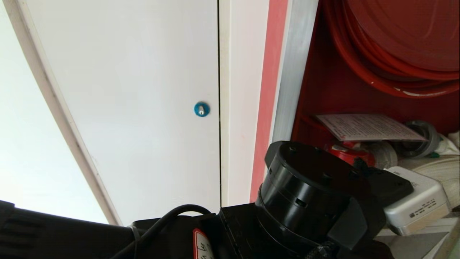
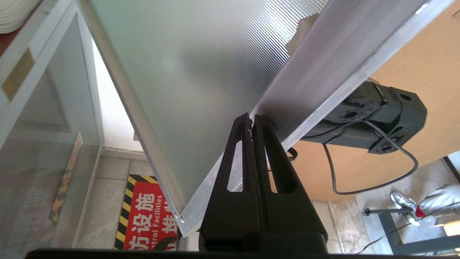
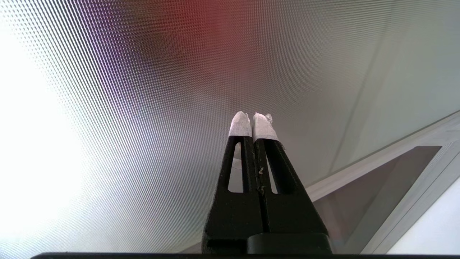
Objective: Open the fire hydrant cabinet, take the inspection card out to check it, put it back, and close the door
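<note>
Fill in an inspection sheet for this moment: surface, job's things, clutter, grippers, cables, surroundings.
Surface: grey floor tiles; no worktop seen.
Job's things: fire hydrant cabinet open, red hose reel inside; inspection card lying inside it; door swung open.
Clutter: none seen.
Grippers: left gripper shut, tips at the door's metal edge; right gripper shut, taped tips near the door's glass.
Cables: black cable hanging from the other arm.
Surroundings: white door with blue lock; red floor sign.
</note>
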